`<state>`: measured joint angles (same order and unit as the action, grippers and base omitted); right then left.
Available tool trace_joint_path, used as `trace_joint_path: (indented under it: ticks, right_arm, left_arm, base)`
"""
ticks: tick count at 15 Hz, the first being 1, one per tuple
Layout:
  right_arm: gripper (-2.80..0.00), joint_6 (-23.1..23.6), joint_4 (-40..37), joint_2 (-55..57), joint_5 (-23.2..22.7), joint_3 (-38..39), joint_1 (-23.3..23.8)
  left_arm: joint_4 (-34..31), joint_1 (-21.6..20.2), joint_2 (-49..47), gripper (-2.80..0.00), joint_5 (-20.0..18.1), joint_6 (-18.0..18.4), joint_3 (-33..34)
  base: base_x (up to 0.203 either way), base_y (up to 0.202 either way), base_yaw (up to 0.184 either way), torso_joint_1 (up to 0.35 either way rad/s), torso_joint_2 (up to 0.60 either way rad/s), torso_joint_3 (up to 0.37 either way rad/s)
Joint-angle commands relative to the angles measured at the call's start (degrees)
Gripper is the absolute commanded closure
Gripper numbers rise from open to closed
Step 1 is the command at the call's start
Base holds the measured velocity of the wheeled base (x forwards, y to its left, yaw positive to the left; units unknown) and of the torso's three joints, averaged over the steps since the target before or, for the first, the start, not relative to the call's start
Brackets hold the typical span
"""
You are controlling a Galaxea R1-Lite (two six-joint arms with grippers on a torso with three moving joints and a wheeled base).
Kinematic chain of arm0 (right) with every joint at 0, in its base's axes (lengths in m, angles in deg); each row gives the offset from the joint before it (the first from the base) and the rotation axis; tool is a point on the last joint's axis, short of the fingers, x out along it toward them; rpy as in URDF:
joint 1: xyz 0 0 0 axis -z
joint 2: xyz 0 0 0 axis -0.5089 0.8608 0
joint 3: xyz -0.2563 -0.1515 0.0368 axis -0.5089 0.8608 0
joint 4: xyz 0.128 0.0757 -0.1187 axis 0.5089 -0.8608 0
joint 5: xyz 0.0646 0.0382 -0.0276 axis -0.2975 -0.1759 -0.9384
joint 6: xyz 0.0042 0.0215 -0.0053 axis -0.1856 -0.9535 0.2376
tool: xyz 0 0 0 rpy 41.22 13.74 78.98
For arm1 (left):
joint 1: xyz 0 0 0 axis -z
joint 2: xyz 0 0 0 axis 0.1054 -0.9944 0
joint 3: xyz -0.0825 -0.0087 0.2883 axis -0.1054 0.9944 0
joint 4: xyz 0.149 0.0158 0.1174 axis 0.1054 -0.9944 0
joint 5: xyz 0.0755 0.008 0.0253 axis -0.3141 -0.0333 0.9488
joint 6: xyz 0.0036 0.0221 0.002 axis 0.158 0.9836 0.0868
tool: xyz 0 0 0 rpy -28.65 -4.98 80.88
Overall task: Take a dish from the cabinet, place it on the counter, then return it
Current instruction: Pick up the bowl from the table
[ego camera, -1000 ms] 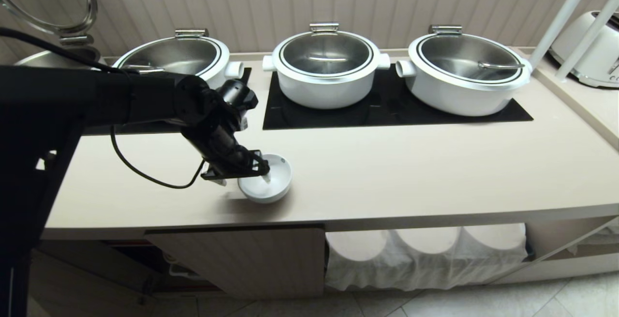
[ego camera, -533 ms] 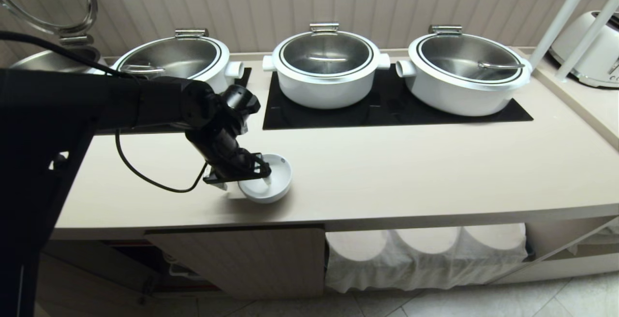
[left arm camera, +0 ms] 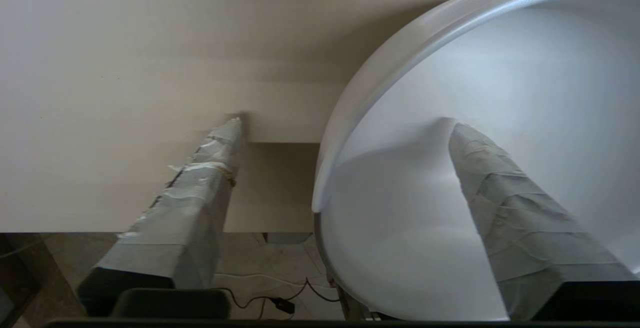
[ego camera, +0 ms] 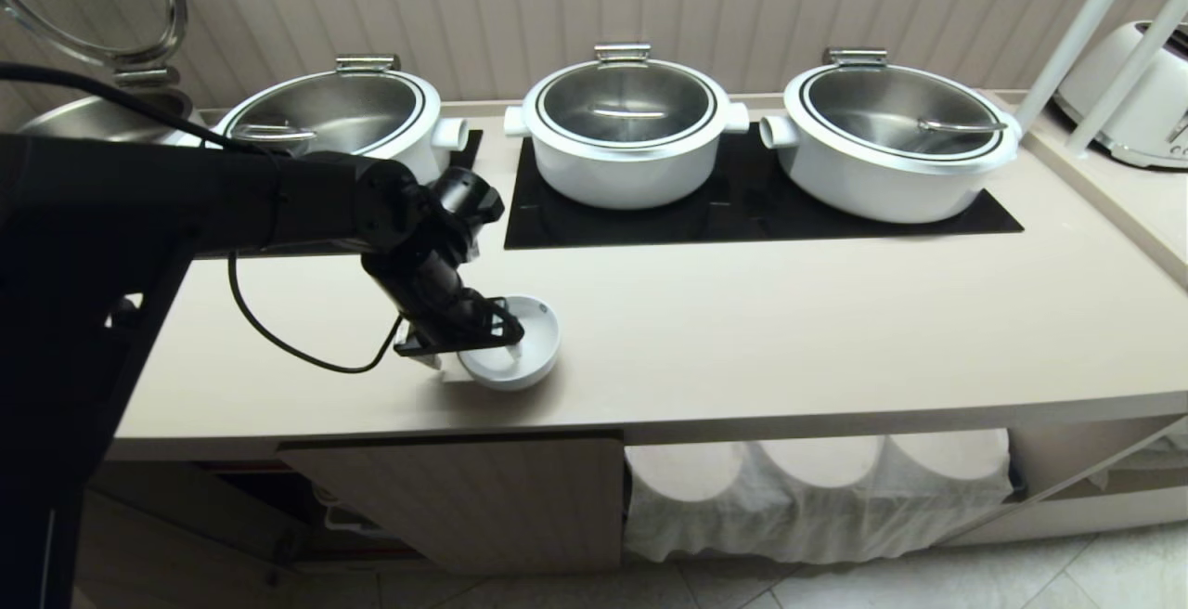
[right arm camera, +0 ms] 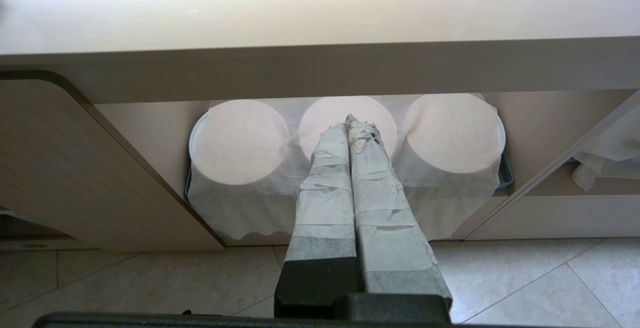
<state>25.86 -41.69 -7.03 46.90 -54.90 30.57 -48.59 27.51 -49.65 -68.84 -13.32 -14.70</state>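
The dish (ego camera: pixel 524 349), a small white bowl, stands on the beige counter (ego camera: pixel 789 340) near its front edge. My left gripper (ego camera: pixel 473 356) points down over the dish's left rim. It is open: one taped finger (left arm camera: pixel 505 203) is inside the dish (left arm camera: pixel 450 78), while the other finger (left arm camera: pixel 200 183) stands outside, a clear gap from the rim. The left gripper (left arm camera: pixel 345 123) straddles that rim. Below the counter, there is a flat wood-grain cabinet door (ego camera: pixel 464 498). My right gripper (right arm camera: pixel 348 118) is shut and empty, parked low in front of the counter.
Three white pots (ego camera: pixel 626 126) with steel lids sit at the back on black inset panels (ego camera: pixel 742 210). A niche with white cloth (ego camera: pixel 817 498) over round stacks lies right of the cabinet door. A toaster (ego camera: pixel 1137 98) stands far right. An arm cable (ego camera: pixel 278 340) loops over the counter.
My left arm has edged slightly to the right over the dish. The dish has stayed in place on the counter.
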Motion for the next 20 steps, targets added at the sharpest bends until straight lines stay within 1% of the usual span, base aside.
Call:
trace_joint_path:
  ticks: [1, 4, 7, 13, 20]
  right_arm:
    - [0.00, -0.1, 0.0, 0.0, 0.0, 0.0, -0.1]
    - [0.00, -0.1, 0.0, 0.0, 0.0, 0.0, -0.1]
    - [0.00, -0.1, 0.0, 0.0, 0.0, 0.0, 0.0]
    - [0.00, -0.1, 0.0, 0.0, 0.0, 0.0, -0.1]
    - [0.00, -0.1, 0.0, 0.0, 0.0, 0.0, -0.1]
  left_arm:
    - [-0.2, 0.2, 0.0, 0.00, 0.1, -0.1, -0.3]
    - [-0.2, 0.2, -0.4, 0.00, 0.2, -0.3, -0.3]
    - [-0.1, 0.3, -0.4, 0.00, 0.2, -1.4, -0.3]
    - [-0.1, 0.3, -0.3, 0.00, 0.2, -1.8, -0.3]
    - [-0.2, 1.3, 0.0, 0.00, 0.2, -8.0, -0.1]
  base:
    - [0.000, 0.000, 0.000, 0.000, 0.00, 0.000]
    - [0.000, 0.000, 0.000, 0.000, 0.00, 0.000]
    - [0.000, 0.000, 0.000, 0.000, 0.00, 0.000]
    - [0.000, 0.000, 0.000, 0.000, 0.00, 0.000]
    - [0.000, 0.000, 0.000, 0.000, 0.00, 0.000]
